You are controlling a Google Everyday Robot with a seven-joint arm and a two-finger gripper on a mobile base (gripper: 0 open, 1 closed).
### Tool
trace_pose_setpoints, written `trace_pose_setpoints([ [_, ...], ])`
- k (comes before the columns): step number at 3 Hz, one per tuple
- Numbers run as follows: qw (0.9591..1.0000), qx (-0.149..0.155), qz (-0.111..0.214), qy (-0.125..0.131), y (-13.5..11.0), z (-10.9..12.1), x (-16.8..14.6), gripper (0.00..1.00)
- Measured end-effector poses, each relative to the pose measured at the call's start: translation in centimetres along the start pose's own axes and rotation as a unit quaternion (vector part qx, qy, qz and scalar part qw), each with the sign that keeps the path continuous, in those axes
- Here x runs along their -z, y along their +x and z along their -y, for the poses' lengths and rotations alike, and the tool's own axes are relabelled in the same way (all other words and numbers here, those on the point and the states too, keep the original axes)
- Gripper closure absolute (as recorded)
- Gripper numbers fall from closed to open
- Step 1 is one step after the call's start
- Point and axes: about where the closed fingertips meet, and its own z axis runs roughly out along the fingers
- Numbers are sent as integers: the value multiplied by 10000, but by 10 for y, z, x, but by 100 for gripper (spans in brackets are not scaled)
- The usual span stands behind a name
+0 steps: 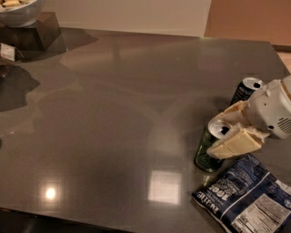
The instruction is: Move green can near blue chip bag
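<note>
The green can [207,154] stands upright on the dark grey table [113,113] at the right, its silver top showing between the fingers. My gripper [228,130] reaches in from the right and is opening around the can's upper part, with one cream finger [235,144] in front and the other [233,110] behind. The blue chip bag [248,196] lies flat just in front and to the right of the can, a small gap apart.
A dark blue can [245,90] stands behind the gripper, close to the arm. A white bowl [20,10] sits on a dark block [34,34] at the far left corner. The table's front edge runs along the bottom.
</note>
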Motion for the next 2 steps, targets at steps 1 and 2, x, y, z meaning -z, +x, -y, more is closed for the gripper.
trace_pose_setpoints([
  [1,10000,14,-4,5,-1,-1,0,0],
  [2,10000,14,-4,5,-1,-1,0,0],
])
